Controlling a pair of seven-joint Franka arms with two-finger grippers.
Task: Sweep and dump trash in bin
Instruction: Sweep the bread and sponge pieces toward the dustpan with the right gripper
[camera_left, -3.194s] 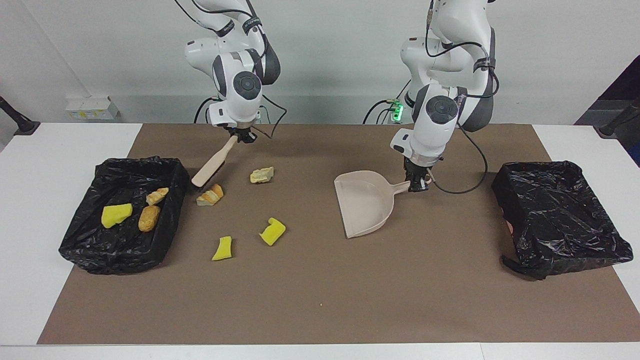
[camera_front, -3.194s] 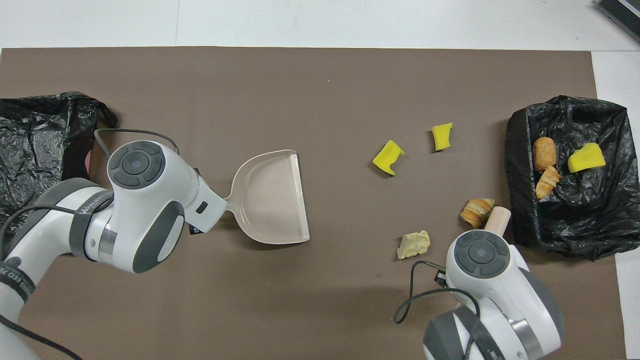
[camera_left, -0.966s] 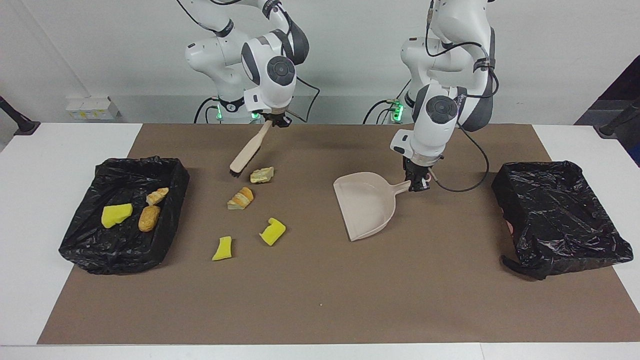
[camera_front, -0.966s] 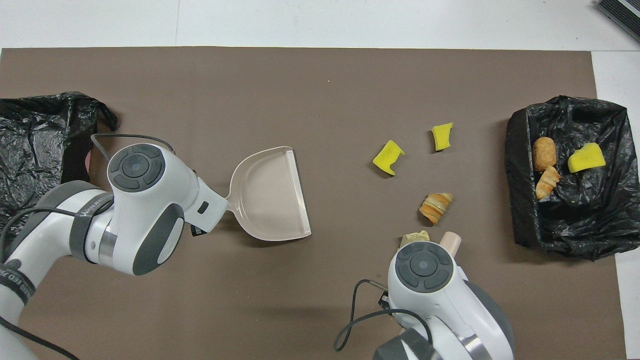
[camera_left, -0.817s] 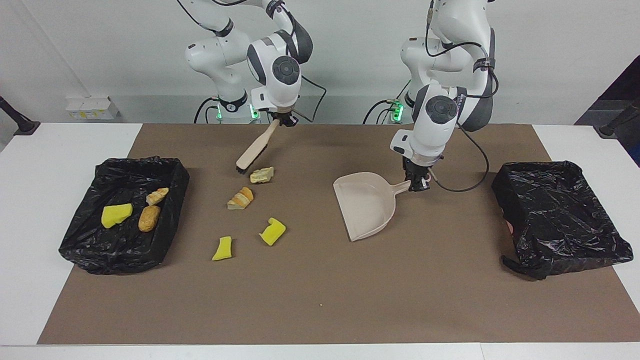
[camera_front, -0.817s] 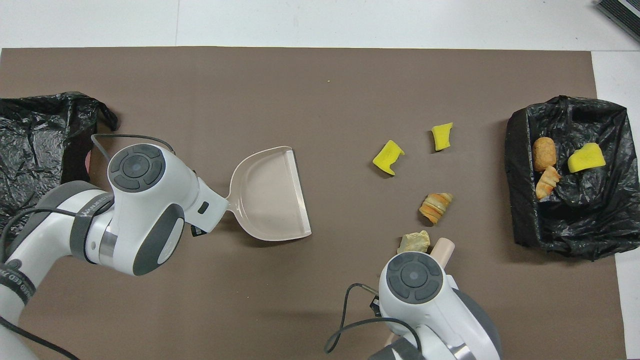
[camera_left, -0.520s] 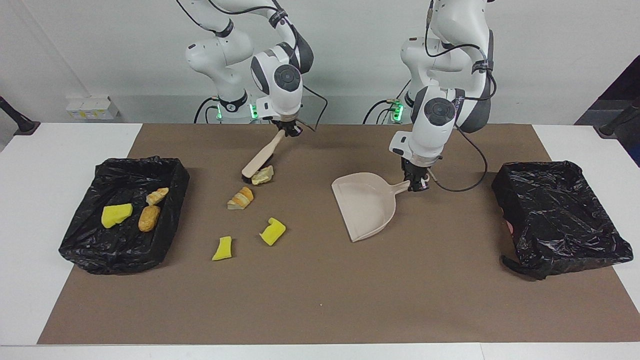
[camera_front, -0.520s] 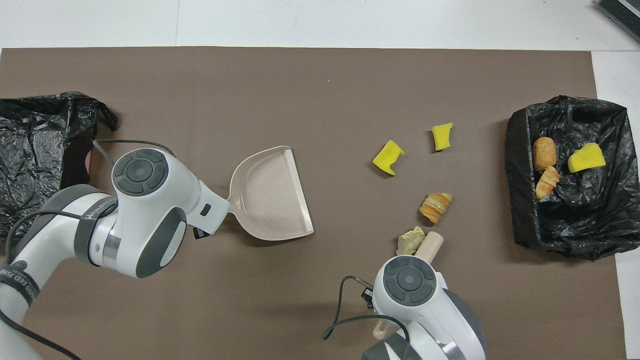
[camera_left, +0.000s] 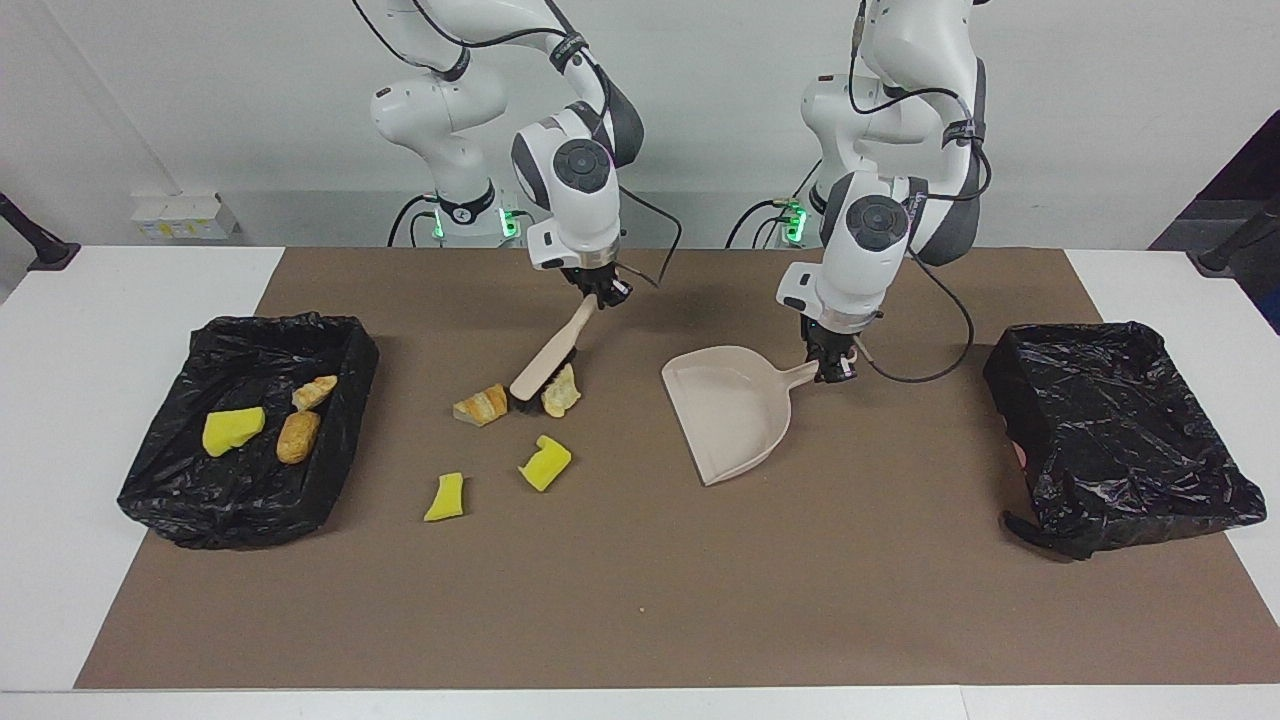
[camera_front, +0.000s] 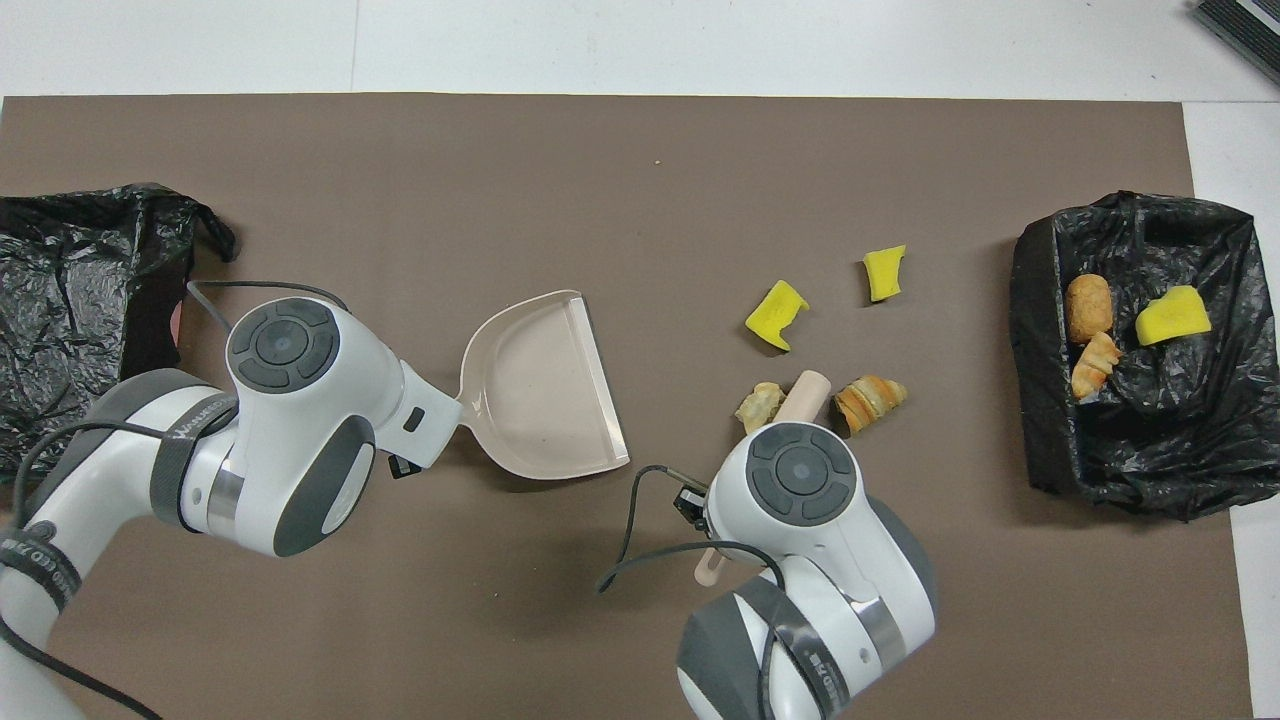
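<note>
Beige brush (camera_left: 556, 353) pinched by right claw (camera_left: 600, 291); left claw (camera_left: 830, 366) pinches dustpan (camera_left: 728, 412); overhead, wrists hide both.

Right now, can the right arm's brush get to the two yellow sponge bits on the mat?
Probably yes. The brush, in the right gripper's shut jaws, sits close beside the yellow sponge bits, with bare mat between.
</note>
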